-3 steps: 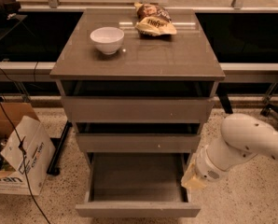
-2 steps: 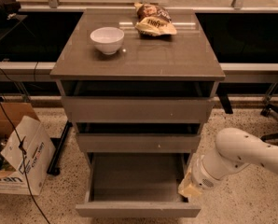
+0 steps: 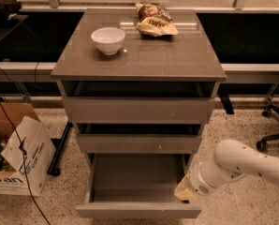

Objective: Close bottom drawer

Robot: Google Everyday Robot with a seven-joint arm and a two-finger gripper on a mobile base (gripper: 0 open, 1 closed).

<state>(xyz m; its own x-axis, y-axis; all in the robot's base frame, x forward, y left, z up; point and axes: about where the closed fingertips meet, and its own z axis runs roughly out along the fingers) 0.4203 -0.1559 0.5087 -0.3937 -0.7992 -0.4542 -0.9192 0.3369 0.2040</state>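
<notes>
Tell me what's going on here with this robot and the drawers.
The robot's arm reaches in from the right, with the gripper low beside the right front corner of the bottom drawer. That drawer stands pulled well out, not yet closed. A bowl and a snack bag sit on the cabinet top.

The cream gripper is at the right front corner of the grey-brown bottom drawer; bowl white, floor speckled.

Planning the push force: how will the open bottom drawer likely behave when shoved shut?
The bottom drawer looks empty, so probably light. Its flat front seems stiff, unlikely to flex. With the gripper at its right front corner, an off-centre push might skew it.
</notes>
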